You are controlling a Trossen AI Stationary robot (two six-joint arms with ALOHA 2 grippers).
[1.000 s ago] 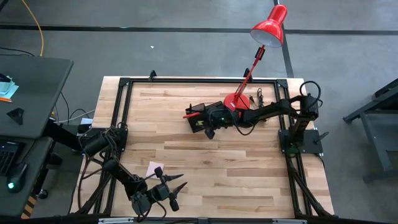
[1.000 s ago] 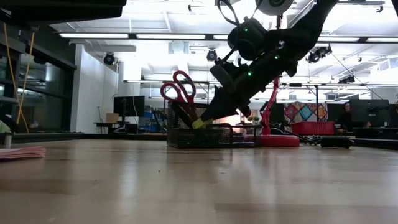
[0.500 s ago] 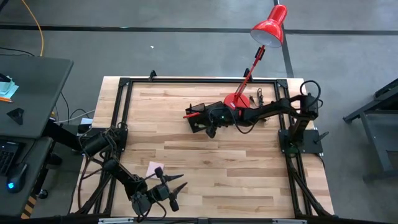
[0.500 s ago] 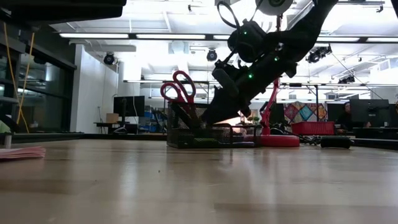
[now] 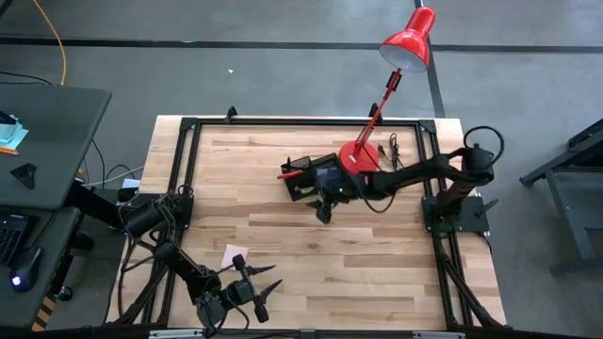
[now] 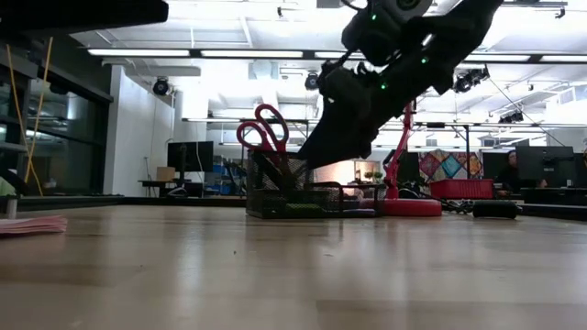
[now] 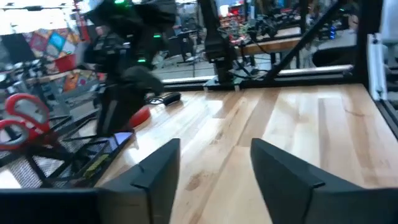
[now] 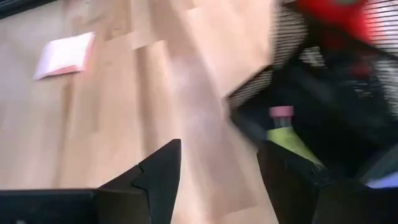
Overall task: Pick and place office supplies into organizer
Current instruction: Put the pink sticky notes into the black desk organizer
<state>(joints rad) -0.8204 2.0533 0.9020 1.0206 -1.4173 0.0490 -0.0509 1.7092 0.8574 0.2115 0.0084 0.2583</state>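
Observation:
The organizer [image 5: 309, 179], a black mesh box, stands at the table's far middle next to the lamp's base. Red-handled scissors [image 6: 265, 134] stick up out of it, handles on top. A yellow-green marker with a pink end [image 8: 288, 138] lies inside it. My right gripper [image 5: 324, 211] hovers open just above and on the near side of the organizer, with nothing between its fingers [image 8: 214, 171]. A pink sticky-note pad [image 5: 234, 254] lies flat on the table at the near left. My left gripper [image 5: 262, 292] waits open at the near edge, close to the pad, pointing level toward the table's right side.
A red desk lamp stands with its round base [image 5: 356, 153] right of the organizer, its neck leaning toward the far right. A small dark item [image 6: 495, 210] lies near the base. Bare wood stretches between the organizer and the near edge.
My right gripper has opened over the organizer and let go of the yellow-green marker, which has dropped inside. The gripper has then risen and drawn back toward the table's near edge, clear of the box.

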